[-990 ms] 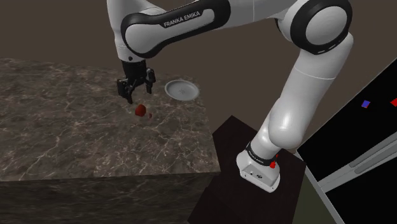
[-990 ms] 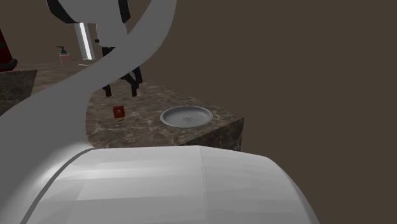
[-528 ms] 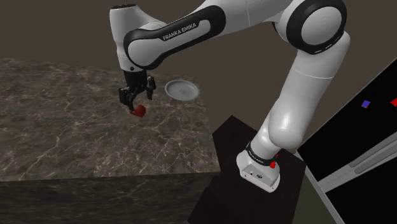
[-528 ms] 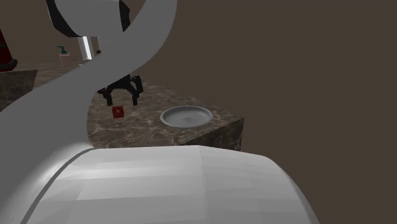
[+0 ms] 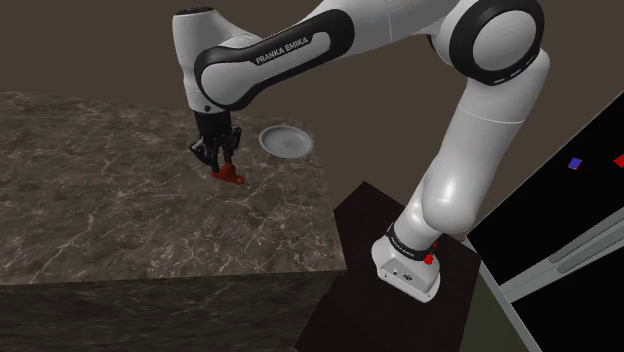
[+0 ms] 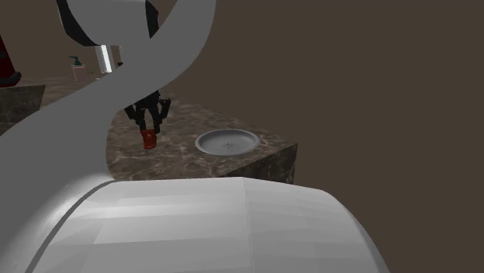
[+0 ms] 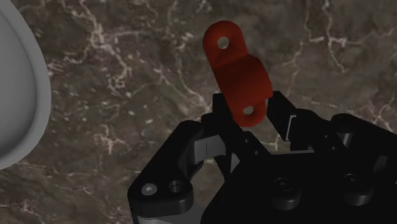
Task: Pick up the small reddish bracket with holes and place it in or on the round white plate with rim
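Observation:
The small red bracket (image 7: pixel 236 73), a curved strap with a hole at each end, lies against the dark marble counter (image 5: pixel 120 220). My black gripper (image 7: pixel 249 109) is shut on its nearer end, one finger on either side. In the shoulder view the gripper (image 5: pixel 220 158) points down over the bracket (image 5: pixel 230 174), just to the left of the round grey-white rimmed plate (image 5: pixel 286 141). The second exterior view has the bracket (image 6: pixel 149 139) under the gripper (image 6: pixel 150 124), with the plate (image 6: pixel 226 142) to its right. Whether the bracket touches the counter I cannot tell.
The counter ends just right of the plate, above the dark stand (image 5: pixel 400 300). A black area (image 5: pixel 570 210) lies beyond the stand. My white arm link (image 6: pixel 194 225) covers the second exterior view's foreground. A pink bottle (image 6: pixel 80 68) stands far back.
The gripper came down from above the bracket to counter height and its fingers went from wide open to shut on the bracket, which tilted slightly.

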Controlling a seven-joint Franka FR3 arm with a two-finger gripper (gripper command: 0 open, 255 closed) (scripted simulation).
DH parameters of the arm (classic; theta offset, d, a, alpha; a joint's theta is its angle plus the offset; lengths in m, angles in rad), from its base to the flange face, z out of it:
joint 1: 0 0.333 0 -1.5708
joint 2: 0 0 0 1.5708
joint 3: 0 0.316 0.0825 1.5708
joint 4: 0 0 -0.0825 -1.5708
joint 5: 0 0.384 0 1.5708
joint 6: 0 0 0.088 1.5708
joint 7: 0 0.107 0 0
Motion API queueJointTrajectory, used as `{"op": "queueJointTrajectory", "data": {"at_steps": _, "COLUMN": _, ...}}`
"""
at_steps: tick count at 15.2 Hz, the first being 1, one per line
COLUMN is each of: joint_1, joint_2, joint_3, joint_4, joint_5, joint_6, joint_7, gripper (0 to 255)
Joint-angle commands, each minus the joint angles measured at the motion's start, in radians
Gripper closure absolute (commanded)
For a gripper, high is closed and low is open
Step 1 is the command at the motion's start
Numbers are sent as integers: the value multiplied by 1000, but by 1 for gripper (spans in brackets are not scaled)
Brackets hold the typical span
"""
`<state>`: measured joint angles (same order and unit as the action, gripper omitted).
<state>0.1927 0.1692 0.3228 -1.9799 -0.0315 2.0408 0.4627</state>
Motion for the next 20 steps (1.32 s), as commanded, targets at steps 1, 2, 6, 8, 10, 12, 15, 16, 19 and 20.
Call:
{"op": "queueJointTrajectory", "data": {"at_steps": 1, "joint_1": 1, "joint_2": 1, "joint_3": 1, "joint_4": -1, "joint_5": 1, "joint_6": 0, "joint_7": 0, "gripper": 255}}
{"op": "queueJointTrajectory", "data": {"at_steps": 2, "joint_1": 1, "joint_2": 1, "joint_3": 1, "joint_4": -1, "joint_5": 1, "joint_6": 1, "joint_7": 0, "gripper": 255}}
{"op": "queueJointTrajectory", "data": {"at_steps": 6, "joint_1": 0, "joint_2": 1, "joint_3": 1, "joint_4": -2, "joint_5": 1, "joint_6": 2, "joint_7": 0, "gripper": 255}}
{"op": "queueJointTrajectory", "data": {"at_steps": 8, "joint_1": 1, "joint_2": 1, "joint_3": 1, "joint_4": -1, "joint_5": 1, "joint_6": 1, "joint_7": 0, "gripper": 255}}
{"op": "queueJointTrajectory", "data": {"at_steps": 10, "joint_1": 0, "joint_2": -11, "joint_3": 1, "joint_4": 13, "joint_5": 5, "joint_6": -24, "joint_7": -2, "gripper": 255}}
{"op": "queueJointTrajectory", "data": {"at_steps": 12, "joint_1": -1, "joint_2": -21, "joint_3": 2, "joint_4": 27, "joint_5": 9, "joint_6": -49, "joint_7": -5, "gripper": 255}}
{"op": "queueJointTrajectory", "data": {"at_steps": 15, "joint_1": -2, "joint_2": -36, "joint_3": 3, "joint_4": 51, "joint_5": 14, "joint_6": -86, "joint_7": -8, "gripper": 255}}
{"op": "queueJointTrajectory", "data": {"at_steps": 16, "joint_1": -3, "joint_2": -40, "joint_3": 3, "joint_4": 59, "joint_5": 16, "joint_6": -99, "joint_7": -9, "gripper": 255}}
{"op": "queueJointTrajectory", "data": {"at_steps": 19, "joint_1": -4, "joint_2": -53, "joint_3": 3, "joint_4": 85, "joint_5": 20, "joint_6": -136, "joint_7": -11, "gripper": 255}}
{"op": "queueJointTrajectory", "data": {"at_steps": 20, "joint_1": -4, "joint_2": -56, "joint_3": 3, "joint_4": 94, "joint_5": 21, "joint_6": -149, "joint_7": -12, "gripper": 255}}
